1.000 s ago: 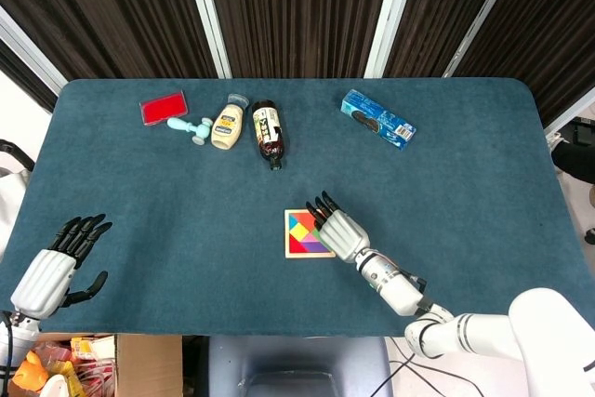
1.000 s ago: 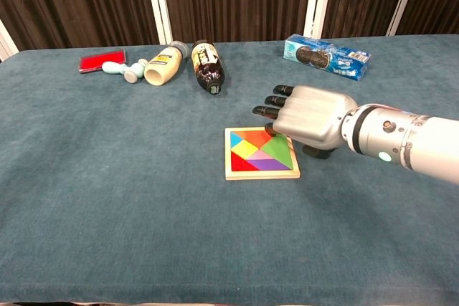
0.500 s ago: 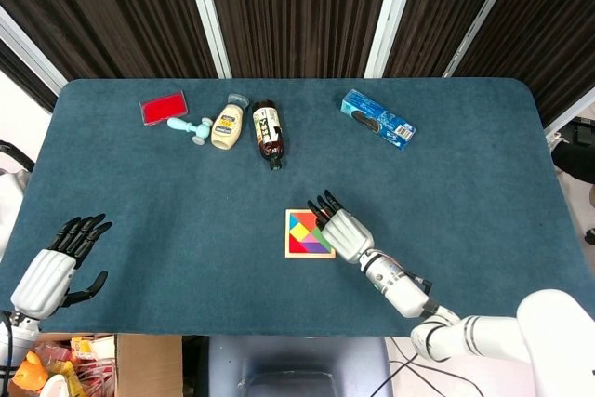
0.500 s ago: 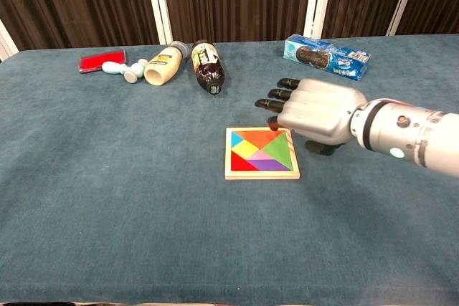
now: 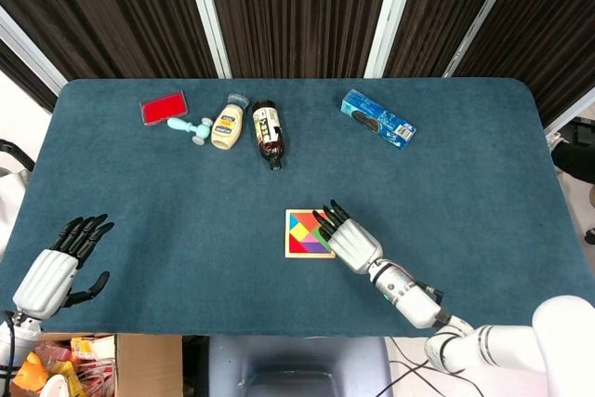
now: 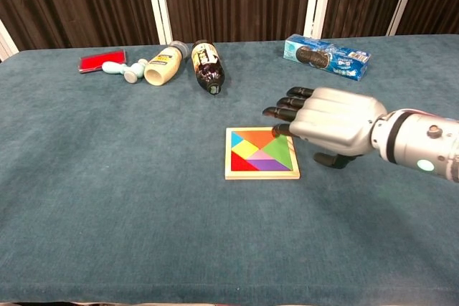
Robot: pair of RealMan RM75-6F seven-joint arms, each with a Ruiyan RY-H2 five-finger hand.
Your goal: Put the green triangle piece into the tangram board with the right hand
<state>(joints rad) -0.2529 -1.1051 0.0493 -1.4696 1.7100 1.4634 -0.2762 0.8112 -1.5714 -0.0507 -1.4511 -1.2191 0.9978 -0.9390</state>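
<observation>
green triangle piece (image 6: 278,151) inside tangram board (image 6: 261,173)

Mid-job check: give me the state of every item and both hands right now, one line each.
green triangle piece: seated flat in the board.
tangram board: flat on the table, its visible slots filled.
right hand: open, empty, beside the board's right edge.
left hand: open, empty, at the table's near left edge.
dark bottle: on its side.
cream bottle: on its side.
blue cookie pack: lying flat.
red case: lying flat.

Even overhead light, sharp, soft shadows.
</observation>
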